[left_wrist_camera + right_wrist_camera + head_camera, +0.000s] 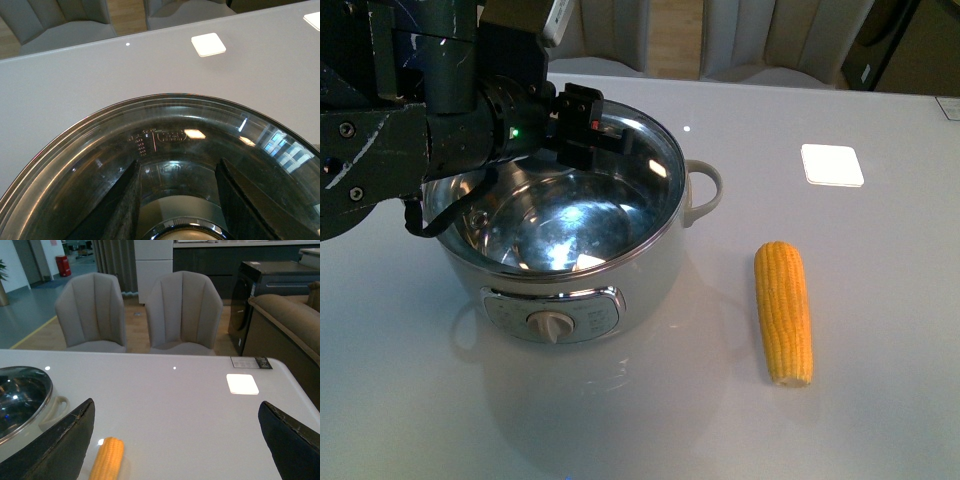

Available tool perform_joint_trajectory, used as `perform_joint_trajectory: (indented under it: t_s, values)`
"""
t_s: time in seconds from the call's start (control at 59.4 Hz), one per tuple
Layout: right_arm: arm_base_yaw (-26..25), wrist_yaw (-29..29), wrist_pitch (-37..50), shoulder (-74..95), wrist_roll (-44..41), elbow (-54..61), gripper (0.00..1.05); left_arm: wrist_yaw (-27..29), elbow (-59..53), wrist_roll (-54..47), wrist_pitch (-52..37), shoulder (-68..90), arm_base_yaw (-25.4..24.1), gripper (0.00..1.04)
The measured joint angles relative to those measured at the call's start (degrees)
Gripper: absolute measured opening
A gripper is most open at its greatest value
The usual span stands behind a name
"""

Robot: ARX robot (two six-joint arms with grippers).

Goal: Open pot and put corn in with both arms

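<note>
Pot [650, 265] sits on the desk [880, 430] towards my left side, dial facing me. I judge its glass lid [200, 145] is on, since my left wrist view looks down onto a steel-rimmed dome. My left gripper [178, 167] hangs over that lid with its 2 fingers apart, 1 on each side of the shiny knob [177, 234]. Only the knob's edge shows, so I cannot tell whether they pinch it. Corn [785, 312] lies flat on the desk to the right of the pot, well apart from it, lengthwise towards me. My right gripper [175, 445] hovers above the desk, spread wide and empty, with the corn low in its view.

To open the pot well, I should make sure the fingers are closed on the knob and lift straight up until the rim clears the pot. Then I carry the lid level to bare desk on my left, because a tilted glass lid may slip. For the corn, my right gripper should centre over the cob's middle, fingers across it.
</note>
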State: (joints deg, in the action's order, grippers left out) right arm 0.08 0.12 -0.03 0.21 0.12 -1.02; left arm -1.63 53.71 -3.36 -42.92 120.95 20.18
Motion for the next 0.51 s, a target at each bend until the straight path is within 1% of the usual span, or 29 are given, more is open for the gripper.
perform_joint_trajectory:
  t_s: [0.505]
  values:
    - [0.0,0.0,0.0,0.0,0.0,0.0,0.96,-0.1,2.4,-1.9,3.6,-3.9,-0.2,0.4]
